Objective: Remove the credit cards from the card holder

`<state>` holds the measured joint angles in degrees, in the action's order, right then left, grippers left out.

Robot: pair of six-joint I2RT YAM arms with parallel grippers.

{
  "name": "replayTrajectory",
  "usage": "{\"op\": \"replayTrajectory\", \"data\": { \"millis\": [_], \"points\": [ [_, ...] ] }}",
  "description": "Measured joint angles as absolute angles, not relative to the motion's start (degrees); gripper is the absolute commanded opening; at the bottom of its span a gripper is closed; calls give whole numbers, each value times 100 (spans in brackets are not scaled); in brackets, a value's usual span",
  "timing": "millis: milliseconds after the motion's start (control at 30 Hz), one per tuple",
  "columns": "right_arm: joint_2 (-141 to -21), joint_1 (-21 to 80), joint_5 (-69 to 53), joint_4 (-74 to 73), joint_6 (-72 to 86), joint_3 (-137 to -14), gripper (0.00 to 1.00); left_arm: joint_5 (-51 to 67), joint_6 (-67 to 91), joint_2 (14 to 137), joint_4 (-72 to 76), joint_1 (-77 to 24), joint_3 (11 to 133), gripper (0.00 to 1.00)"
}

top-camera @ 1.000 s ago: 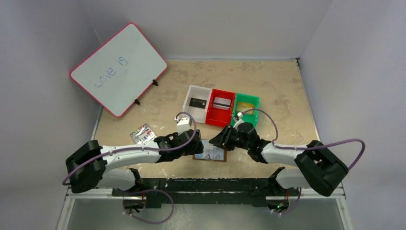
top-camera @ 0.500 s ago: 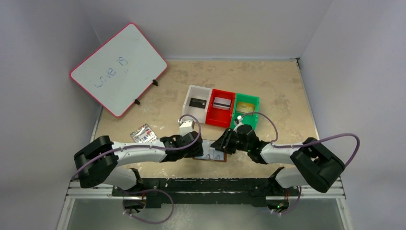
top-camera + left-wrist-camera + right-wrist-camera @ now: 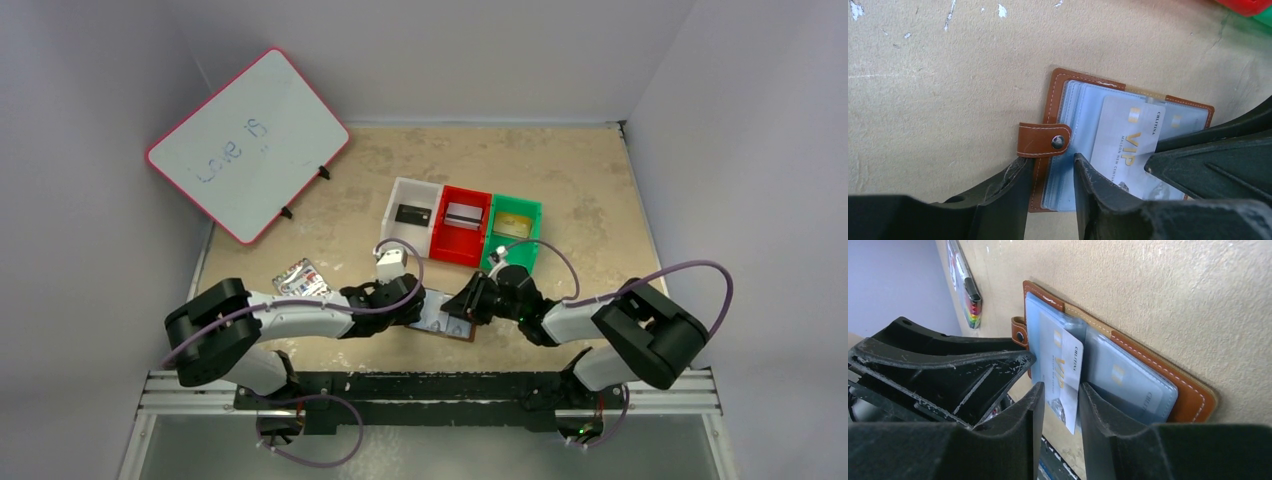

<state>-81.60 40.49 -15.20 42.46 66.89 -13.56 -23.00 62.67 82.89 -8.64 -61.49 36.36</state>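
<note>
My left tool is part spread, straddling the tabbed edge of the holder, which lies open on the surface. My right tool, slightly spread, has a pale card between its jaws, sticking out of a sleeve. I cannot tell if it pinches.
</note>
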Motion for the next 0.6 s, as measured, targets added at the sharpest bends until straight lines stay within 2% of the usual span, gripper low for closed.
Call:
{"op": "replayTrajectory", "data": {
  "millis": [167,267,300,600],
  "points": [
    [-8274,4049,-1586,4508,6840,-1240,19,-2298,6368,8219,-589,-6149,3457,32],
    [-8298,4049,-1579,4552,6884,-1240,8,-2298,6396,8197,-517,-6149,3411,31],
    [-8298,4049,-1573,4554,6901,-1240,1,-2298,6399,8197,-515,-6149,3409,30],
    [-7981,4049,-1466,4386,6995,-1188,0,-2375,6484,8171,-563,-6152,3385,26]
  ]
}}
